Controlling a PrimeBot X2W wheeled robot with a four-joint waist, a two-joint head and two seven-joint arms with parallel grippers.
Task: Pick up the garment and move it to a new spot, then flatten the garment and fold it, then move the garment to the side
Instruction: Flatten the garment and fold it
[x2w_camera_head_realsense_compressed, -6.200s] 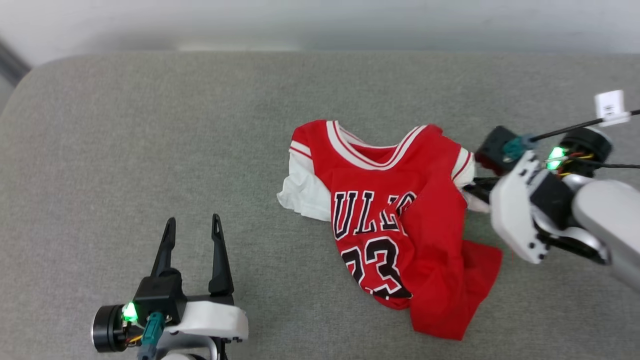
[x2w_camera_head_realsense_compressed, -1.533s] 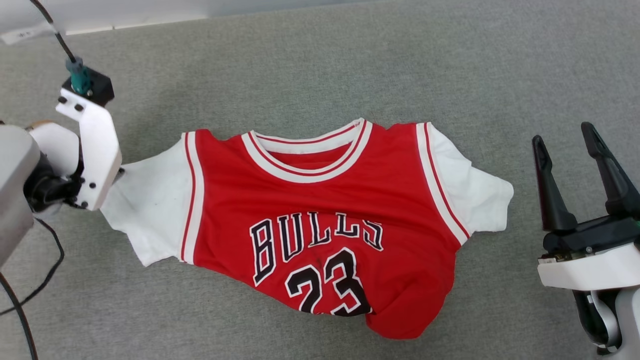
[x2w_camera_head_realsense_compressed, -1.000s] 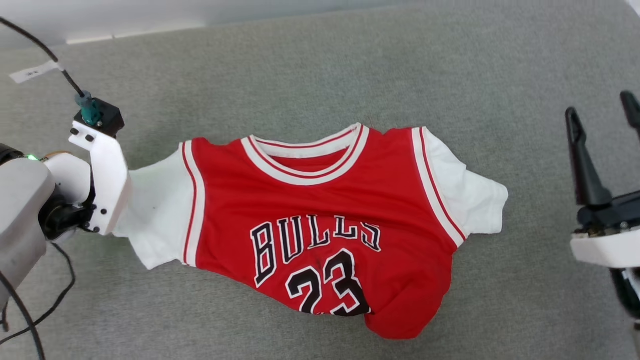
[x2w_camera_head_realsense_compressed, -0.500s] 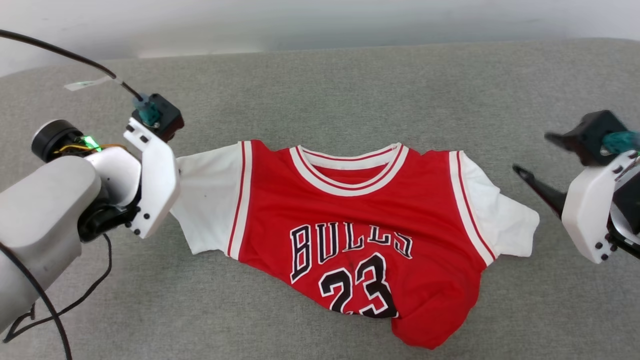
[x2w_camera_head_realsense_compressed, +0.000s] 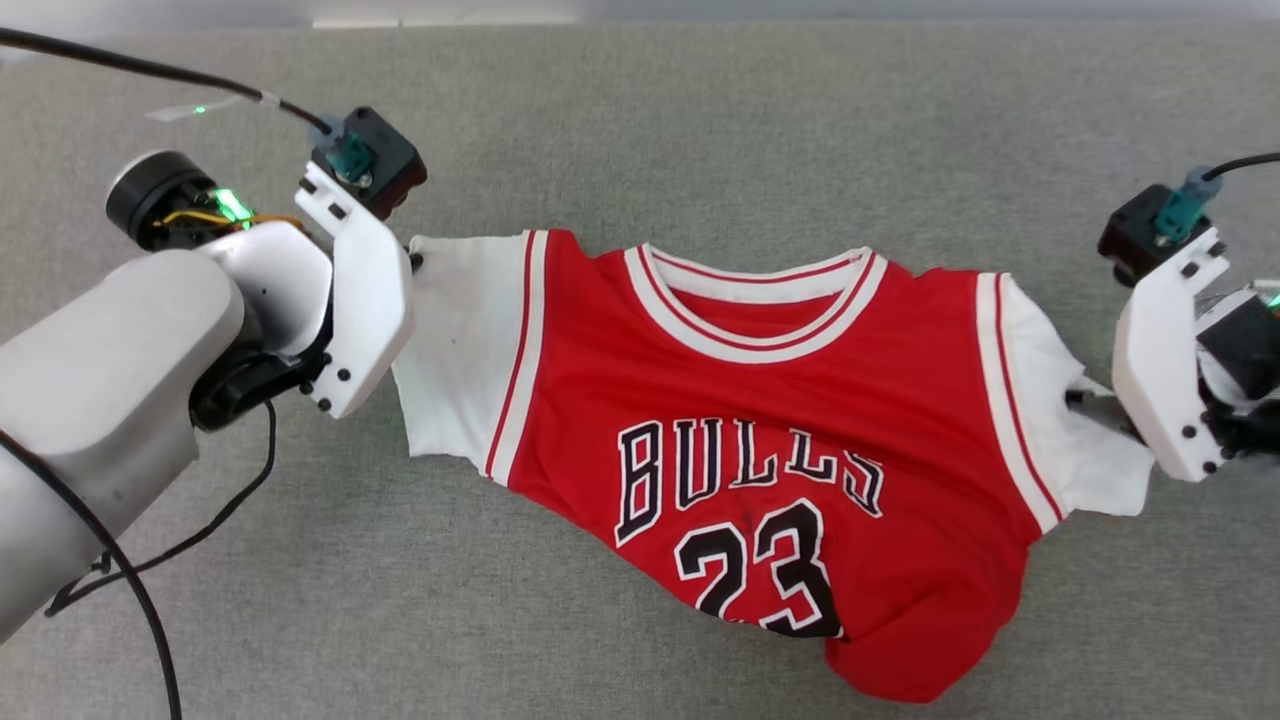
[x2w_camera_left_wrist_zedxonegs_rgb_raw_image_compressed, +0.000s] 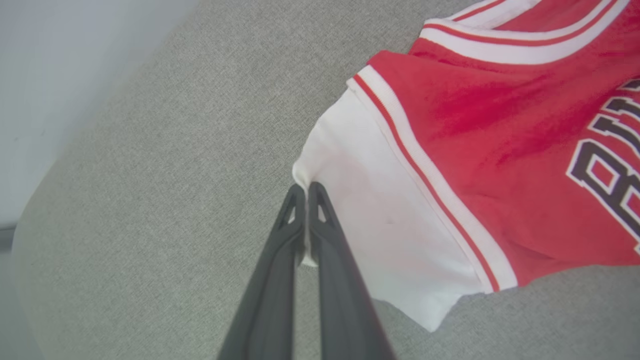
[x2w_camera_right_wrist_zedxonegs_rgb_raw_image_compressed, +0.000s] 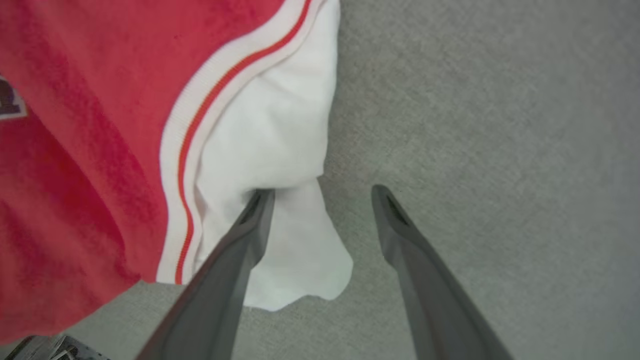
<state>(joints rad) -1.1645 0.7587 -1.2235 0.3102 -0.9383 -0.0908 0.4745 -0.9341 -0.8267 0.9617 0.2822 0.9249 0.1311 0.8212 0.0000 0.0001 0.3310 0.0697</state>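
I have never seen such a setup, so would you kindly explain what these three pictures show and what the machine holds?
This is a two-armed robot; each arm ends in a gripper with two long dark fingers. The wide picture comes from a camera on its head, looking down; the other two come from cameras on its wrists, looking along the fingers. A red jersey lettered BULLS 23 lies face up on a grey fabric surface. The left gripper is shut, pinching the edge of one white sleeve. The right gripper is open at the other sleeve: one finger is against the cloth, the other over bare surface, so nothing is gripped there.
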